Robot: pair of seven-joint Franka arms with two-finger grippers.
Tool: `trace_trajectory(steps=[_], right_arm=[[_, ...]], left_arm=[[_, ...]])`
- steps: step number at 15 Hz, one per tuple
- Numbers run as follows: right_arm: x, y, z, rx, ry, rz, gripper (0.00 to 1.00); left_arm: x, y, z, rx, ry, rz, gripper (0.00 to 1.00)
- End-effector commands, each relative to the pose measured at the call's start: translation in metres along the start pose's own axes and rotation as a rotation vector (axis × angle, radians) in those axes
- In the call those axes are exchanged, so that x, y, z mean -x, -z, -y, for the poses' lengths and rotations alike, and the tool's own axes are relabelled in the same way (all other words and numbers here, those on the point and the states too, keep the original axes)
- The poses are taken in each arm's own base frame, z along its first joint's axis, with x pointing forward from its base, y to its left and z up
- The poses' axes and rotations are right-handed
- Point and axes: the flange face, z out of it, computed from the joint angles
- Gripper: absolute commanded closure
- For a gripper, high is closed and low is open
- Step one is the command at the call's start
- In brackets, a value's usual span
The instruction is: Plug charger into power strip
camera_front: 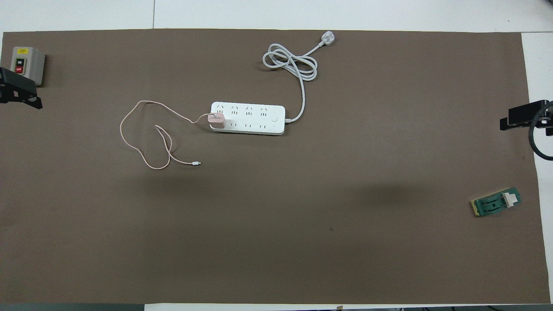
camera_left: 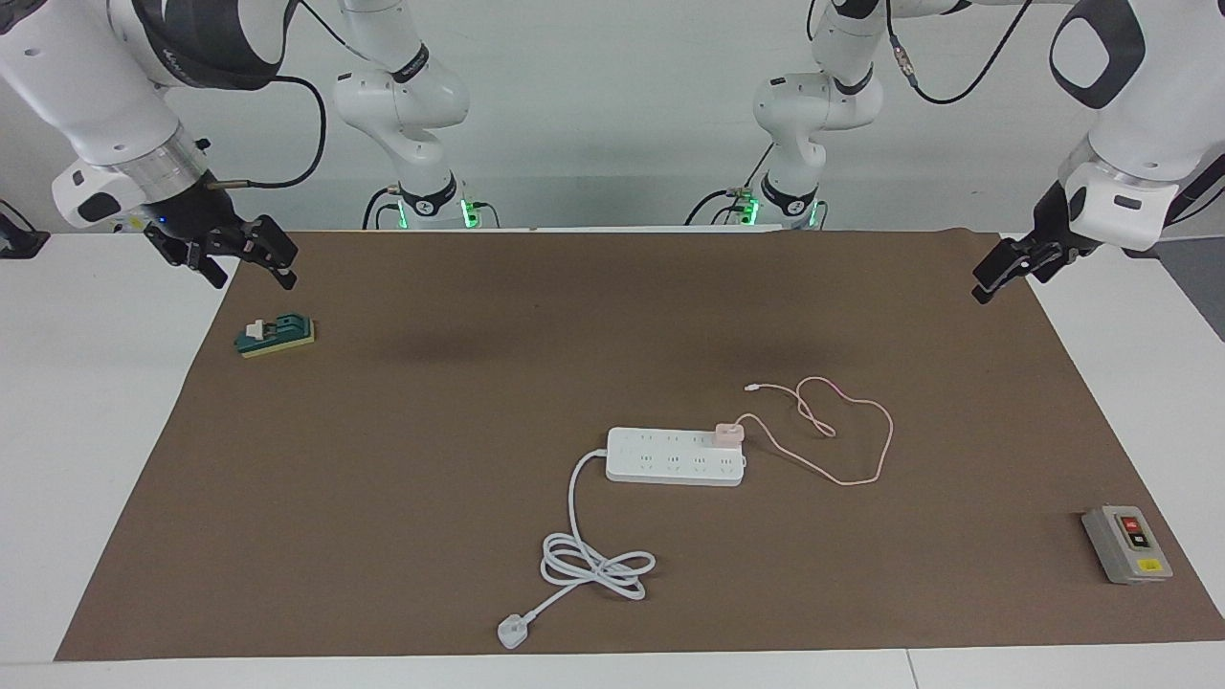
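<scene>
The pale-pink charger [camera_left: 727, 433] sits seated in the white power strip [camera_left: 675, 456] mid-desk, so the plugging looks complete; the left claw [camera_left: 1013, 267] and right claw [camera_left: 241, 256] hang wide and empty over opposite desk edges.

Even, bright light falls from above, with no hard glare on the matte brown mat [camera_left: 402, 498]. Two soft, blurred shadow patches lie on the mat nearer to the robots than the power strip [camera_left: 676, 455], one toward each arm's end of the table; the overhead view shows them too. The power strip casts only a thin dark edge. Both views are sharp across the middle. The strip's socket slots read clearly from overhead [camera_front: 247, 118], less so in the facing view. Edge distortion seems slight, perhaps none.
</scene>
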Motion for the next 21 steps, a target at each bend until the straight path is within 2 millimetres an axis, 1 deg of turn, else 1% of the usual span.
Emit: trace_trajectory(steps=[1,4,6,9,12,14,16,19,21], right_arm=[[0.001,0.002,-0.004,0.029,0.027,-0.011,0.0],[0.002,0.002,-0.004,0.037,0.021,-0.004,0.0],[0.002,0.002,-0.004,0.035,0.023,-0.003,0.0],[0.004,0.001,-0.003,0.036,0.026,0.005,0.0],[0.004,0.001,-0.001,0.034,0.03,0.008,0.0],[0.004,0.001,-0.001,0.034,0.029,0.008,0.0],[0.004,0.001,-0.001,0.034,0.029,0.008,0.0],[0.004,0.001,-0.002,0.036,0.029,0.008,0.0],[0.004,0.001,-0.001,0.034,0.03,0.008,0.0]], left_arm=[[0.046,-0.02,0.01,0.031,-0.03,-0.073,0.0],[0.048,-0.027,0.007,0.019,-0.071,-0.049,0.0],[0.049,-0.024,0.006,0.017,-0.111,-0.05,0.0],[0.051,-0.026,0.007,0.01,-0.125,-0.026,0.0],[0.049,-0.022,0.012,0.008,-0.163,-0.009,0.0],[0.045,-0.027,0.01,0.01,-0.16,0.0,0.0],[0.039,-0.027,0.004,0.012,-0.147,0.005,0.0],[0.04,-0.025,0.003,0.014,-0.132,0.009,0.0],[0.038,-0.029,0.003,0.016,-0.13,0.015,0.0]])
